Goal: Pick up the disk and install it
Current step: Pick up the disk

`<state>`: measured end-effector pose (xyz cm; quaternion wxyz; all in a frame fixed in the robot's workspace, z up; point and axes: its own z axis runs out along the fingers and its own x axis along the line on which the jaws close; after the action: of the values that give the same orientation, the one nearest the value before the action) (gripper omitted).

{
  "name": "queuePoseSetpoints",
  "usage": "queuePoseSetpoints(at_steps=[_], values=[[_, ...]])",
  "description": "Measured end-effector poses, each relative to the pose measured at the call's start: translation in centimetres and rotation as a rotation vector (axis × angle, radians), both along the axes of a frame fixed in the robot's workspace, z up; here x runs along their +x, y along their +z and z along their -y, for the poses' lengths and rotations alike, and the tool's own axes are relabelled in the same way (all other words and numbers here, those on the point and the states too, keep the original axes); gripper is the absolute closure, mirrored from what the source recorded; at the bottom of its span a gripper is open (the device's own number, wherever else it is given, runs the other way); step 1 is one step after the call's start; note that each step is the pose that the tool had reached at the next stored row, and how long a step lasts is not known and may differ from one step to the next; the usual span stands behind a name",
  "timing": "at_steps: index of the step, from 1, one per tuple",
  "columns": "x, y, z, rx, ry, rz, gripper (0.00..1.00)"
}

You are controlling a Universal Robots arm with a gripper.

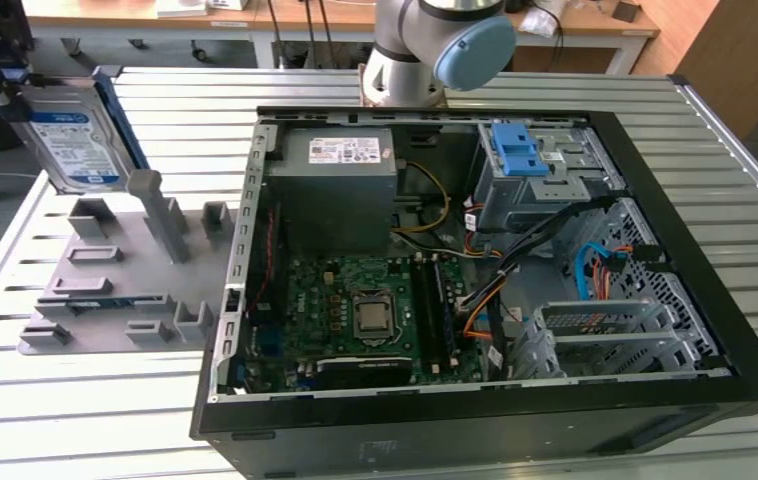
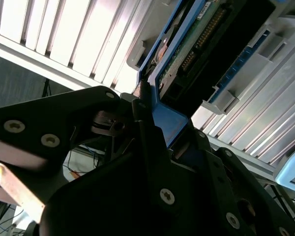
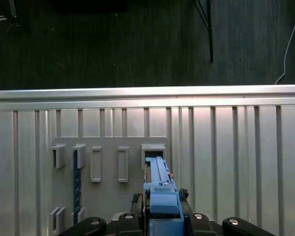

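Note:
The disk (image 1: 72, 140), a silver drive with a white-and-blue label in a blue carrier frame, hangs upright at the exterior view's left. It is held above the far end of a grey holder plate (image 1: 112, 280). My gripper (image 1: 8, 92) is shut on the disk's upper edge. In the first wrist view the disk (image 3: 157, 172) shows edge-on, held by the gripper (image 3: 160, 200), with an open slot (image 3: 153, 149) of the holder just beyond it. In the second wrist view the gripper (image 2: 152, 123) clamps the blue frame, and the disk's circuit-board side (image 2: 187, 59) runs away from it.
An open black computer case (image 1: 699, 330) lies on the slatted metal table (image 1: 32, 400). Inside are a grey power-supply box (image 1: 339, 190), a green motherboard (image 1: 352, 310), cables and a drive bay with a blue latch (image 1: 519, 150). The arm's base (image 1: 433, 50) stands behind the case.

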<state>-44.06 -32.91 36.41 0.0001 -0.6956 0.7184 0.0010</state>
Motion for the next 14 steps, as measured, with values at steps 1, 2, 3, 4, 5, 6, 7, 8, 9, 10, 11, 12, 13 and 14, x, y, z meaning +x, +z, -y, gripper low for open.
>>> queuePoseSetpoints(at_steps=[1, 2, 3, 4, 5, 6, 7, 8, 9, 10, 11, 12, 13, 14], values=[[0.0, 0.09, 0.0, 0.0, 0.0, 0.0001, 0.63], [0.0, 0.17, 0.0, 0.0, 0.0, 0.0001, 0.63], [0.0, 0.27, 0.0, 0.0, 0.0, 0.0, 0.63], [0.0, 0.35, 0.0, 0.0, 0.0, 0.0001, 0.63], [0.0, 0.45, 0.0, 0.0, 0.0, 0.0001, 0.63], [0.0, 0.55, 0.0, 0.0, 0.0, 0.0, 0.63], [0.0, 0.65, 0.0, 0.0, 0.0, 0.0001, 0.63], [0.0, 0.76, 0.0, 0.0, 0.0, 0.0, 0.63], [0.0, 0.88, 0.0, 0.0, 0.0, 0.0, 0.63], [0.0, 1.0, 0.0, 0.0, 0.0, 0.0, 0.63], [0.0, 1.11, 0.0, 0.0, 0.0, 0.0, 0.63], [0.0, 1.22, 0.0, 0.0, 0.0, 0.0, 0.63], [0.0, 1.34, 0.0, 0.0, 0.0, 0.0001, 0.63], [0.0, 1.45, 0.0, 0.0, 0.001, 0.0, 0.63]])
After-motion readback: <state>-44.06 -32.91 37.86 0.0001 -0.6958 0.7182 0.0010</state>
